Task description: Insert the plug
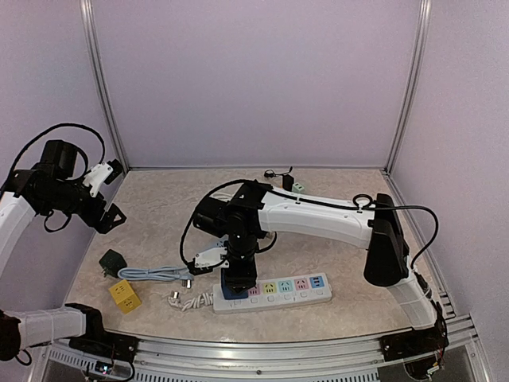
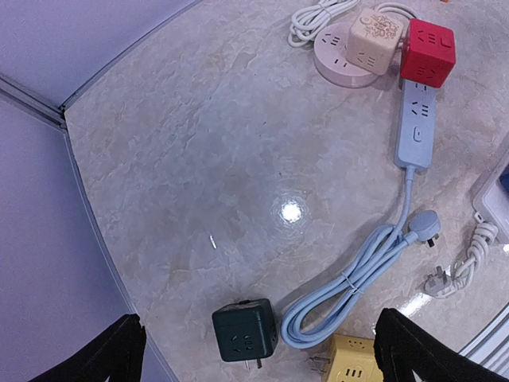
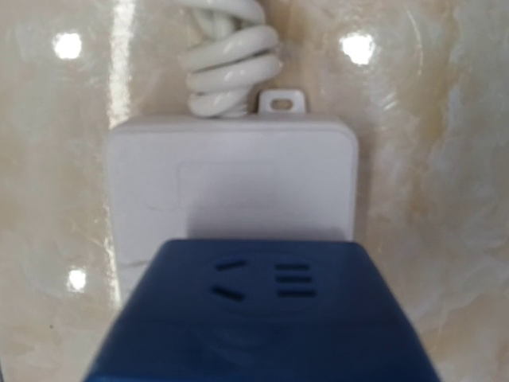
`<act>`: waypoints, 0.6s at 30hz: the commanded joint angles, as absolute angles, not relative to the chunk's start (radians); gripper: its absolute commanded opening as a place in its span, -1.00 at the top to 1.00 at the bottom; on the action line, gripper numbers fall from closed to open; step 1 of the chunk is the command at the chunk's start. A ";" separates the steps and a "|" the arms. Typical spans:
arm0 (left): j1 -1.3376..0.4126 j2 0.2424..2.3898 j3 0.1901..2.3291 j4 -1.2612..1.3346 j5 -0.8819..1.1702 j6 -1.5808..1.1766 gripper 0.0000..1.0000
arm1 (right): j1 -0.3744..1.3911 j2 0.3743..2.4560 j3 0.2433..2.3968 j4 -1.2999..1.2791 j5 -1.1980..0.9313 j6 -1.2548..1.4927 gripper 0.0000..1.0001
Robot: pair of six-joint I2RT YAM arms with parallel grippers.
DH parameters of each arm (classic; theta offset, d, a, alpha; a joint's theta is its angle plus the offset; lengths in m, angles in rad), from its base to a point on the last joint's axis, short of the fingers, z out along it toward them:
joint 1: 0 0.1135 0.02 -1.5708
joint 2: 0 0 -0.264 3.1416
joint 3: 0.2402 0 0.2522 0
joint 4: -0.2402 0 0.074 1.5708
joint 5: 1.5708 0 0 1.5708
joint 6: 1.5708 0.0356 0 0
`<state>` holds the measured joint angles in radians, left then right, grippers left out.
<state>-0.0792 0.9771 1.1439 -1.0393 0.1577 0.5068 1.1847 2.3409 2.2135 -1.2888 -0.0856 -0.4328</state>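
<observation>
Blue cube plug (image 3: 262,310) sits between the right jaws, which we think pinch it, though their fingers are hidden from us. It is over the cord end of the white power strip (image 3: 231,187). Left jaws hang spread wide, raised above the tabletop's (image 1: 342,207) left side.

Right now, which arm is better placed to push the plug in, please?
The right arm: its jaws hold the blue cube at the white power strip; the left arm hangs open-jawed, aside.
</observation>
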 commanded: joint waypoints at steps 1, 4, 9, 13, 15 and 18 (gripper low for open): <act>-0.072 0.976 1.131 -1.041 0.171 0.523 -0.98 | 1.195 2.379 2.182 -1.296 -0.066 -0.442 1.00; -0.072 0.976 1.130 -1.041 0.172 0.523 -0.97 | 1.202 2.403 2.161 -1.296 -0.015 -0.449 1.00; -0.072 0.974 1.130 -1.043 0.171 0.524 -0.98 | 1.229 2.462 2.039 -1.249 0.024 -0.434 1.00; -0.072 0.977 1.131 -1.042 0.169 0.524 -0.98 | 1.238 2.482 1.950 -1.204 0.010 -0.410 1.00; -0.072 0.979 1.132 -1.044 0.170 0.526 -0.98 | 1.239 2.473 1.927 -1.183 0.006 -0.404 1.00; -0.072 0.980 1.135 -1.050 0.166 0.530 -0.98 | 1.238 2.454 1.937 -1.182 0.030 -0.394 0.85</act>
<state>-0.0792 0.9771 1.1427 -1.0397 0.1577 0.5205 1.2087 2.2986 2.0418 -1.1625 -0.0189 -0.4118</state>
